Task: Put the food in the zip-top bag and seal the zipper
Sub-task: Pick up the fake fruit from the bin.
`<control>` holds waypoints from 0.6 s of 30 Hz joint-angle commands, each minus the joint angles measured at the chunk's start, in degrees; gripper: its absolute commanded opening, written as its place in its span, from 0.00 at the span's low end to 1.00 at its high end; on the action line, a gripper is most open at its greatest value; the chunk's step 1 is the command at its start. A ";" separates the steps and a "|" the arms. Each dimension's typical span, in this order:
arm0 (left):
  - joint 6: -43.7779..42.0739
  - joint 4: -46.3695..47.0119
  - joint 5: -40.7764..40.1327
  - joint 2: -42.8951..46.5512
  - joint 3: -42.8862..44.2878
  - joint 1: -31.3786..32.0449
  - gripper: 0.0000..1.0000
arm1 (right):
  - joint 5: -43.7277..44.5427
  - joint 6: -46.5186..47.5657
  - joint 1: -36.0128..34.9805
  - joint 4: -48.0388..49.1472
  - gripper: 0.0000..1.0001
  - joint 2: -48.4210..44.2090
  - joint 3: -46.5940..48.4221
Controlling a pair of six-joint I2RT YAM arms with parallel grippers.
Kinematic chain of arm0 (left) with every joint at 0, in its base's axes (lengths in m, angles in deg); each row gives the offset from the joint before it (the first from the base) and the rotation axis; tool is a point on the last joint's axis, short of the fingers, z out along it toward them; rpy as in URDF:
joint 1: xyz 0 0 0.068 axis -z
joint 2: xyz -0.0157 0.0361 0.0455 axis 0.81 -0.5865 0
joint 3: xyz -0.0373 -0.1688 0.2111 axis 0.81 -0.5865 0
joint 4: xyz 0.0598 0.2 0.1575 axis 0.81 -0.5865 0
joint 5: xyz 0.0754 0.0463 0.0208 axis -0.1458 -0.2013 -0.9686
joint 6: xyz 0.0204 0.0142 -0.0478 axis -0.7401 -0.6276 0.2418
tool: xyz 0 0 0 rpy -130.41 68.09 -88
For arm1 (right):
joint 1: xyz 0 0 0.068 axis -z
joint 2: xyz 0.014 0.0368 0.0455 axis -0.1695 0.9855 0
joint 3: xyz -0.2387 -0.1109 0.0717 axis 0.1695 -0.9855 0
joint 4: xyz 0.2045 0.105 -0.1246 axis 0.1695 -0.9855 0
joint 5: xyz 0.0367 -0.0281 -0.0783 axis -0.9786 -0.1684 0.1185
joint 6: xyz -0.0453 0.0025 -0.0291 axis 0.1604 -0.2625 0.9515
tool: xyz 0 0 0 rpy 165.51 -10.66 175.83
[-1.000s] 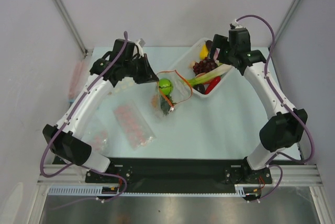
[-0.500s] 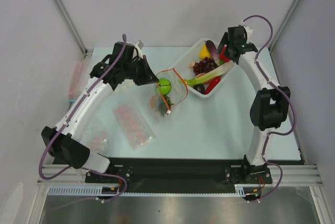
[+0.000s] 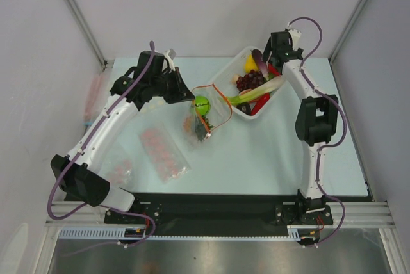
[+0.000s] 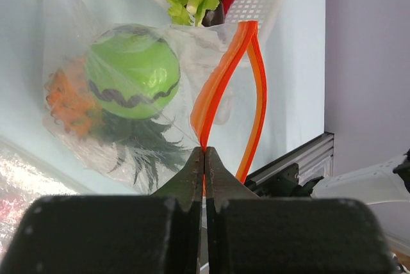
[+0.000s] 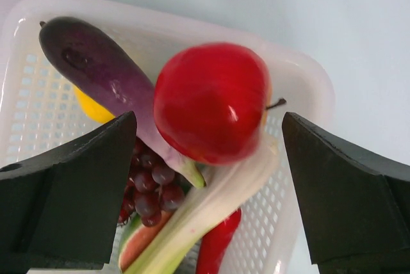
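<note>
The clear zip-top bag (image 3: 216,115) lies mid-table with its mouth open. The round green fruit (image 3: 202,104) and the orange pineapple (image 3: 194,126) are inside it. My left gripper (image 3: 187,95) is shut on the orange-red zipper (image 3: 218,93) at the bag's left end. The left wrist view shows the jaws (image 4: 205,159) pinching the strip (image 4: 221,85), with the green fruit (image 4: 132,69) and the pineapple (image 4: 67,101) behind the plastic. My right gripper (image 3: 273,58) is open above the round red fruit (image 5: 211,101). That fruit rests in the basket, between my spread fingers (image 5: 64,191) and apart from both.
The white perforated basket (image 3: 224,75) at the back right holds a purple eggplant (image 5: 102,72), dark grapes (image 5: 150,191), a pale green stalk (image 5: 211,213), a red chili (image 3: 261,104) and a yellow piece. Two clear packets of pink-red dots (image 3: 163,152) lie front left. Walls stand close on three sides.
My right arm has come down and its gripper has shifted a little left over the basket's far corner; the red fruit now shows under it. The left gripper and bag have hardly moved.
</note>
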 commanded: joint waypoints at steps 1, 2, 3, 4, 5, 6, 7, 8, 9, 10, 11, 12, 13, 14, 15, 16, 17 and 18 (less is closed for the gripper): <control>1.11 2.47 0.63 1.73 0.48 -0.28 0.00 | 1.28 0.49 0.25 3.22 1.00 2.47 4.42; 1.11 2.39 0.54 1.64 0.74 -0.28 0.00 | 1.28 0.49 0.25 3.49 1.00 3.00 4.51; 0.85 2.47 0.54 1.55 0.92 -0.28 0.00 | 1.37 0.49 0.25 3.84 1.00 3.35 4.60; 0.58 2.39 0.54 1.11 1.18 -0.28 0.00 | 1.63 0.22 0.25 4.10 1.00 3.88 4.95; 0.32 2.04 0.46 0.76 1.88 -0.28 0.00 | 1.72 0.22 0.25 3.93 1.00 4.84 5.30; -0.38 1.25 0.46 0.50 2.41 -0.28 0.00 | 1.81 0.05 0.25 3.76 1.00 5.37 5.65; -0.74 0.90 0.46 0.06 2.85 -0.28 0.00 | 1.99 -0.04 0.25 3.32 1.00 5.90 6.09; -1.09 0.46 0.46 -0.29 3.64 -0.28 0.00 | 2.08 -0.13 0.25 2.97 1.00 6.51 6.71; -1.44 0.02 0.28 -0.38 3.82 -0.28 0.00 | 1.99 -0.22 0.33 2.79 0.97 6.61 6.80; -1.70 -0.07 0.19 -0.47 3.99 -0.28 0.00 | 1.73 -0.04 0.25 2.79 0.94 6.61 6.71; -1.88 0.01 0.19 -0.47 4.17 -0.28 0.00 | 0.85 0.05 0.25 2.87 0.91 6.43 6.28; -1.97 -0.16 0.19 -0.47 4.17 -0.28 0.00 | 0.58 0.05 0.25 3.05 0.85 5.65 5.92; -2.06 -0.16 0.37 -0.56 4.26 -0.28 0.00 | 0.23 0.39 0.25 3.40 0.83 5.21 5.40; -2.14 -0.16 0.54 -0.56 4.43 -0.28 0.00 | 0.14 0.48 0.07 3.49 0.81 4.51 4.87; -2.23 -0.25 0.89 -0.82 4.52 -0.28 0.00 | 0.14 0.66 0.07 3.66 0.78 3.80 3.65; -2.15 -0.25 1.42 -1.09 4.61 -0.28 0.00 | 0.14 0.75 -0.02 4.01 0.77 2.06 2.94; -2.15 -0.25 1.77 -1.00 4.61 -0.28 0.00 | 0.06 1.18 -0.10 4.10 0.76 1.08 2.15; -2.06 -0.25 1.95 -1.17 4.70 -0.28 0.00 | -0.03 1.45 -0.19 4.37 0.74 0.03 0.05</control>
